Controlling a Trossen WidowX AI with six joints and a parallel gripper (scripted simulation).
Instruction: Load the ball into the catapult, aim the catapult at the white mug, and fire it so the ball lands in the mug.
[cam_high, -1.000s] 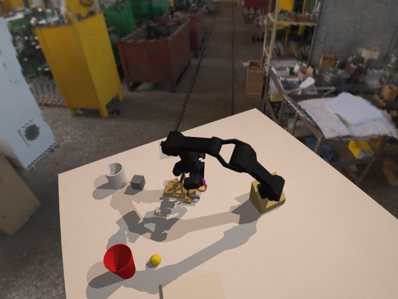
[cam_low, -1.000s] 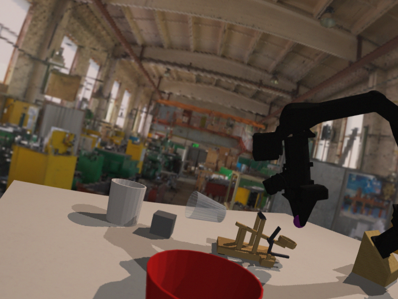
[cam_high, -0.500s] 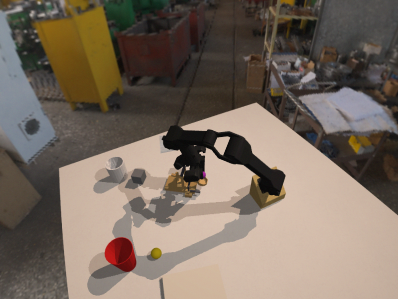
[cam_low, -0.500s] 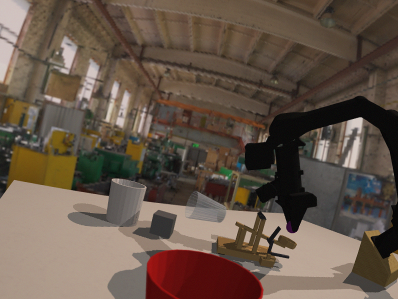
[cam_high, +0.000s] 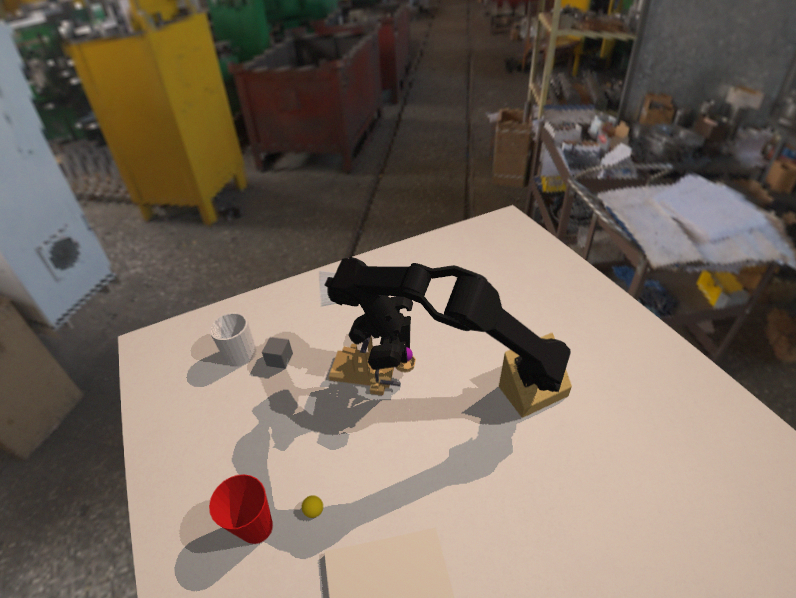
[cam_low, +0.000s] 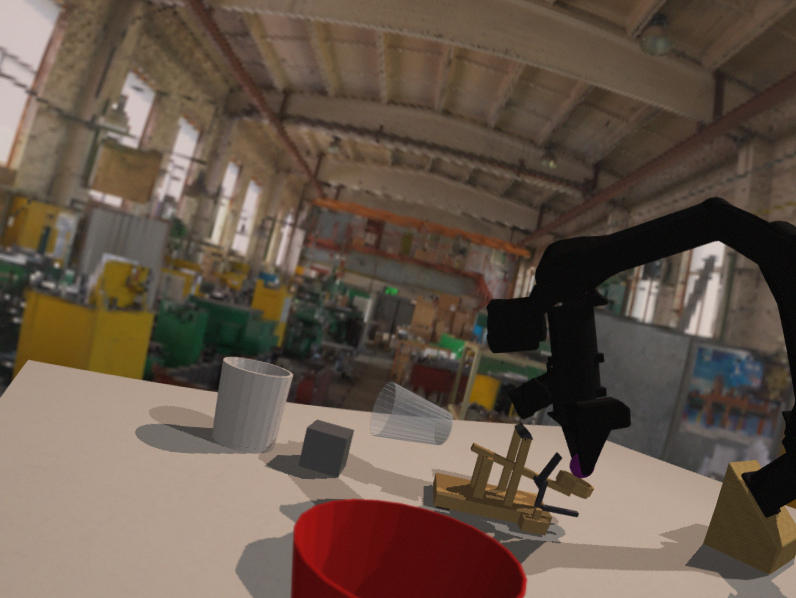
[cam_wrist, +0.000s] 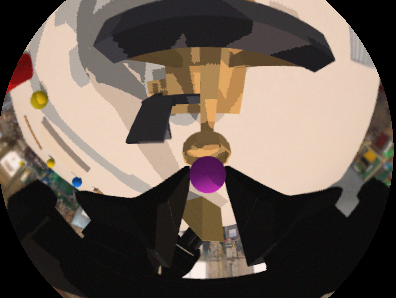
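My gripper (cam_low: 581, 468) (cam_wrist: 207, 170) is shut on the purple ball (cam_high: 408, 354) (cam_low: 578, 466) (cam_wrist: 207, 174). It holds the ball just above the cup end (cam_low: 574, 484) of the catapult's arm. The wooden catapult (cam_high: 348, 368) (cam_low: 479, 505) (cam_wrist: 231, 90) stands upright on the table, with dark crossbar and lever parts. My arm hides part of it in the top view. The white mug (cam_high: 234, 341) (cam_low: 251, 411) stands upright at the left of the table, beyond the catapult's end opposite the cup. Whether the ball touches the cup is not clear.
A dark grey cube (cam_high: 277, 352) (cam_low: 326, 448) stands between the mug and the catapult. A clear tumbler (cam_low: 411, 417) lies on its side behind. A red cup (cam_high: 257, 518) (cam_low: 398, 547) and a yellow ball (cam_high: 312, 506) (cam_wrist: 39, 100) are at the front. A pale flat board (cam_high: 386, 566) lies at the front edge.
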